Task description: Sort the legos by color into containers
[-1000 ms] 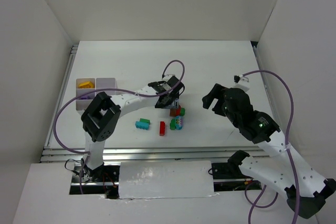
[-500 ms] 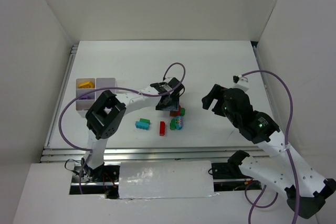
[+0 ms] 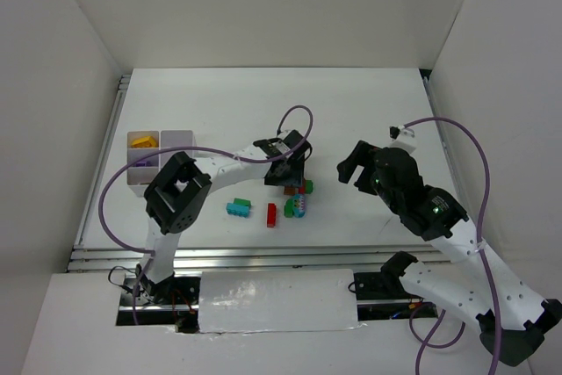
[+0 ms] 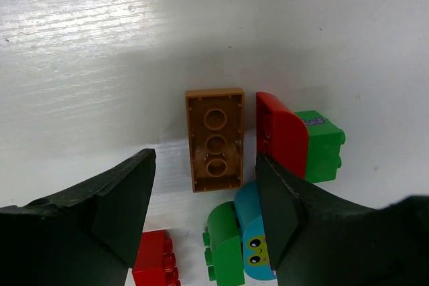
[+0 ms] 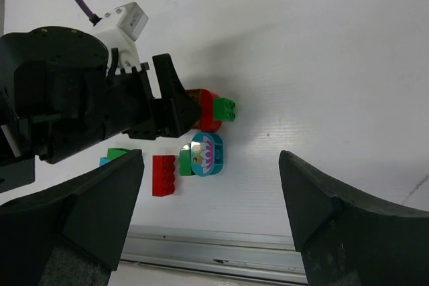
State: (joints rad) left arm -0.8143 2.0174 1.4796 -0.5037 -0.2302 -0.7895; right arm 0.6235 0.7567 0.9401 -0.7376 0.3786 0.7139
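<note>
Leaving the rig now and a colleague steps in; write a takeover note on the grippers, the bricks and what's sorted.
Left gripper: open, fingers either side of the orange brick, not closed on it.
Right gripper: open, empty, right of the pile.
Done: a yellow brick lies in the tray; the left arm hides part of the tray.
To do: the orange brick, red bricks, green bricks and teal bricks lie loose on the table.

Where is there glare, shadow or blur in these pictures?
Left wrist view: streaky glare on the white table upper left, soft shadow around the upturned orange-brown plastic brick, which is sharp. Right wrist view: its own dark jaws loom soft-edged. Top external view: even light, faint shadows.
</note>
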